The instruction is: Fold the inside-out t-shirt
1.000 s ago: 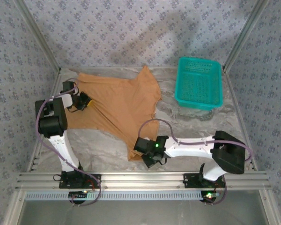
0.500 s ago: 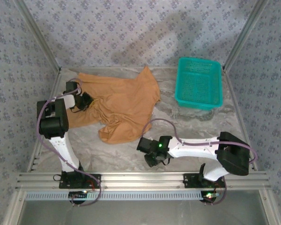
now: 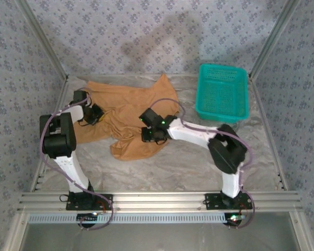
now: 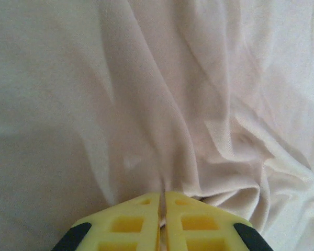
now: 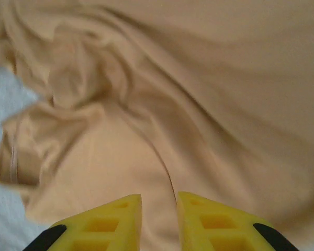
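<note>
The inside-out t-shirt [image 3: 131, 112] lies rumpled on the left and far half of the desk [image 3: 193, 157]. Its near edge is doubled over into a thick lobe. As I judge it, the main risk is that this bunching gets locked in. If either arm pulls now, the cloth drags as one heap instead of spreading, and any fold made on it comes out crooked. A hard pull to the left could also take cloth off the desk's left edge, which the shirt already reaches. The teal basket [image 3: 223, 66] stands well apart at the far right and is unlikely to interfere.

The left end effector [image 3: 96, 113] is clenched on the shirt near its left side. In the left wrist view, creases run straight into its closed tips [image 4: 162, 194]. If that grip takes only one layer, the layers may slide apart. The right end effector [image 3: 148, 136] hangs over the middle of the shirt with its jaws a little apart [image 5: 159, 201] and nothing clearly caught. If it closes on the ridge beneath, it may grab a random crease rather than a hem.

The shirt's long axis runs roughly left to right across the desk. One pointed corner sticks out toward the far wall, and the folded lobe points toward the arms. I cannot tell where the neck points.
</note>
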